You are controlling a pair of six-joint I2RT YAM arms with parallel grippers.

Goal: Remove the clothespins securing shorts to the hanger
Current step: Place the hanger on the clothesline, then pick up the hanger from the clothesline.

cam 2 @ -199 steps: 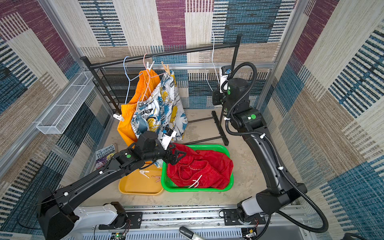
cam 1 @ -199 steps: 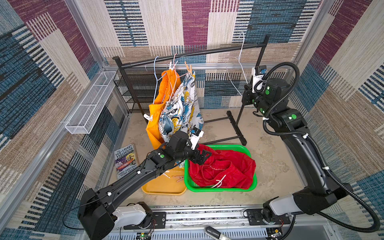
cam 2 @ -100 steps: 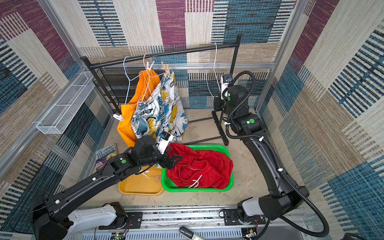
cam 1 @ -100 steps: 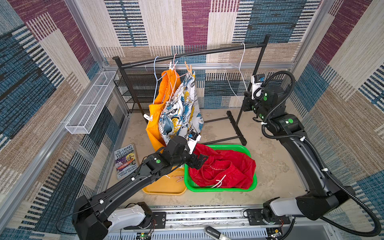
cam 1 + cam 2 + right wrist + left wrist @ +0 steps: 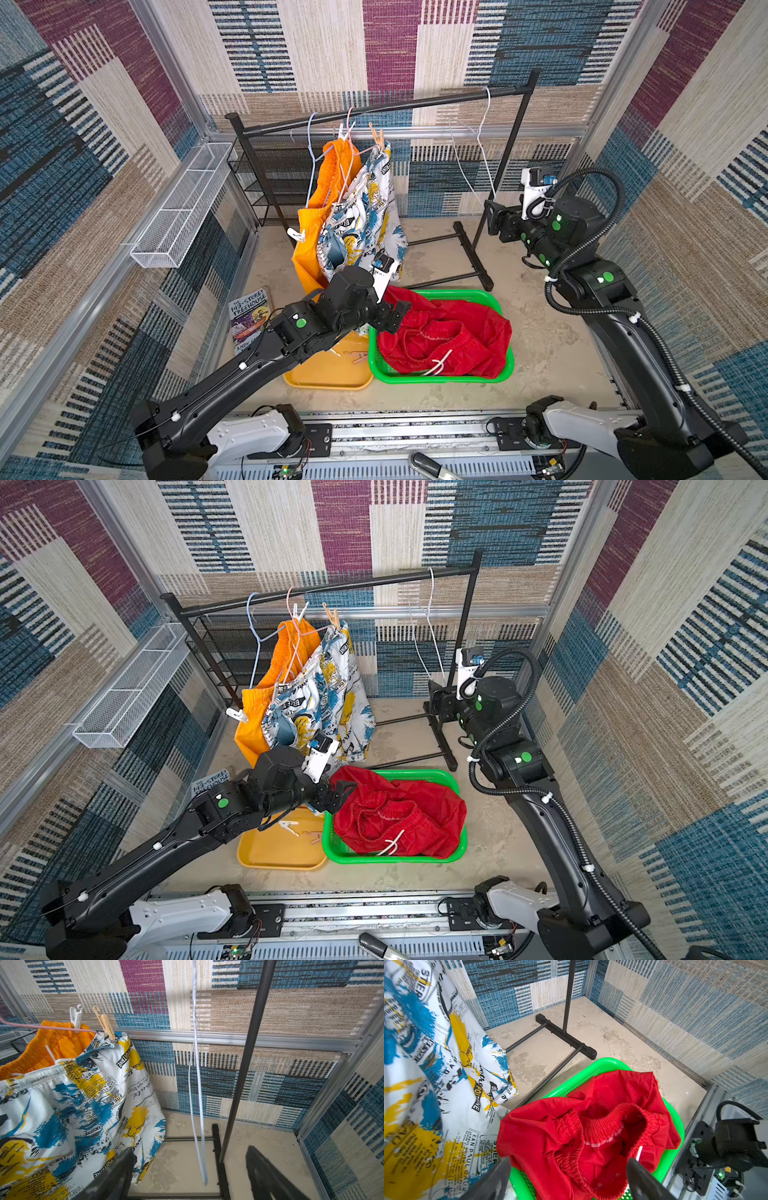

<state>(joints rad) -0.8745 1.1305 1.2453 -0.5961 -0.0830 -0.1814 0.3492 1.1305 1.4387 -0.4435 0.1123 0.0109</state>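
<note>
The left arm (image 5: 257,365) covers part of the book (image 5: 248,320) and a corner of the yellow tray (image 5: 332,372). The clothespins (image 5: 289,826) on the tray are too small to count. The red shorts (image 5: 449,336) hide most of the green basket (image 5: 440,377). In the left wrist view the printed shorts (image 5: 425,1084) are blurry and run off the edge, and the left gripper (image 5: 569,1160) has its fingers cut off by the edge

The right gripper (image 5: 491,217) is spreading its jaws and dropping below the rack (image 5: 415,104), leaving the white hanger (image 5: 194,1001) hanging free. The left gripper (image 5: 397,318) is rising beneath that rack.
</note>
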